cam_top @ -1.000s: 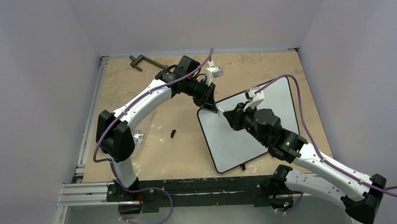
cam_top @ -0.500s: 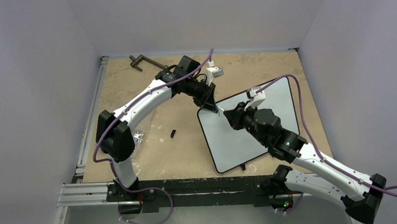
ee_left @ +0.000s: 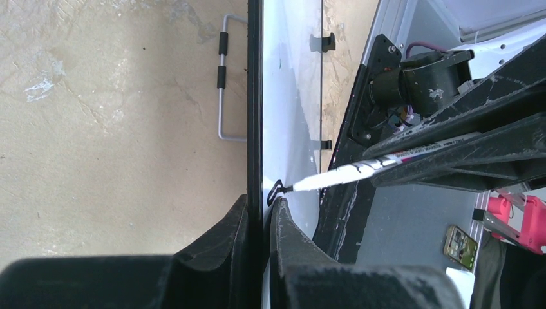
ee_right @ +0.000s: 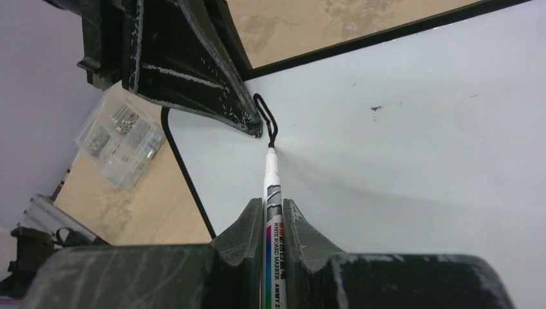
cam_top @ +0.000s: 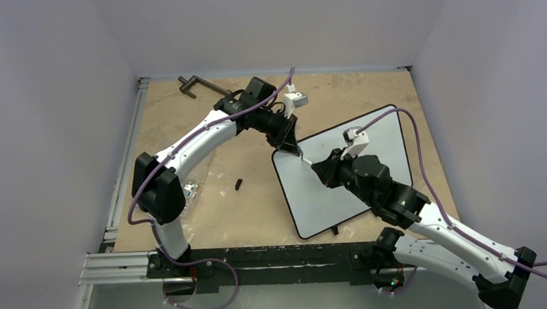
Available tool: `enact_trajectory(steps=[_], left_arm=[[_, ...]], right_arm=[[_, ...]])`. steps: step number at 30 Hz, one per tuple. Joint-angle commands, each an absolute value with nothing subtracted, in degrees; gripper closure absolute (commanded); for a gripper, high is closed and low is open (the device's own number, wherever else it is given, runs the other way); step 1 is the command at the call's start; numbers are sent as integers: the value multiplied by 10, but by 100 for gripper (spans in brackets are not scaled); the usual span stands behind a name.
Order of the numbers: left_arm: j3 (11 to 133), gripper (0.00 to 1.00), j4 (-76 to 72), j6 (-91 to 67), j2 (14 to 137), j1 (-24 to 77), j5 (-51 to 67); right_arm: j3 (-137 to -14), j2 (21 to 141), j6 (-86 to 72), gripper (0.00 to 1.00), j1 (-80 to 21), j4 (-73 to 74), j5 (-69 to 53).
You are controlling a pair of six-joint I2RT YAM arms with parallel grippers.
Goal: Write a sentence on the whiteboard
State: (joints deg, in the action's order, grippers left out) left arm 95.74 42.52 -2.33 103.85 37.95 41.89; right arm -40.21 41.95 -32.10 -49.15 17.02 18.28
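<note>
The whiteboard (cam_top: pixel 378 132) lies askew on the table, its black rim (ee_left: pixel 254 96) running between the fingers of my left gripper (ee_left: pixel 259 207), which is shut on its far-left corner (cam_top: pixel 293 150). My right gripper (ee_right: pixel 267 209) is shut on a white whiteboard marker (ee_right: pixel 269 187). The marker's tip (ee_left: pixel 288 188) touches the board right beside the left finger (ee_right: pixel 193 71). Of the sentence, only one small black looped stroke (ee_right: pixel 265 116) shows on the white surface (ee_right: pixel 418 129).
A black clamp (cam_top: pixel 192 84) lies at the table's far left. A small black cap-like piece (cam_top: pixel 238 184) and a clear box of screws (ee_right: pixel 122 138) sit left of the board. A wire handle (ee_left: pixel 222 84) rests beside the rim. A board foot (cam_top: pixel 334 230) pokes out near the front.
My right gripper has drawn the marker a little toward the near side, lengthening the stroke. The left gripper and the board have stayed put.
</note>
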Motion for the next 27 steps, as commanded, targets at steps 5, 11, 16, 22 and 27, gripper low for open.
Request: enact_trajectory(steps=[5, 11, 16, 22, 27], left_arm=[[973, 100, 418, 42, 1017, 399, 355], [974, 100, 421, 44, 1016, 399, 354], [974, 100, 420, 44, 1017, 399, 355], [972, 100, 417, 44, 1017, 400, 358], [970, 100, 415, 43, 1016, 399, 359]], right_arm=[[-381, 420, -349, 100, -490, 271, 130], [-396, 422, -355, 100, -490, 290, 125], [-421, 418, -347, 100, -490, 299, 120], [-481, 405, -334, 100, -489, 289, 145], [-510, 415, -335, 100, -490, 266, 187]])
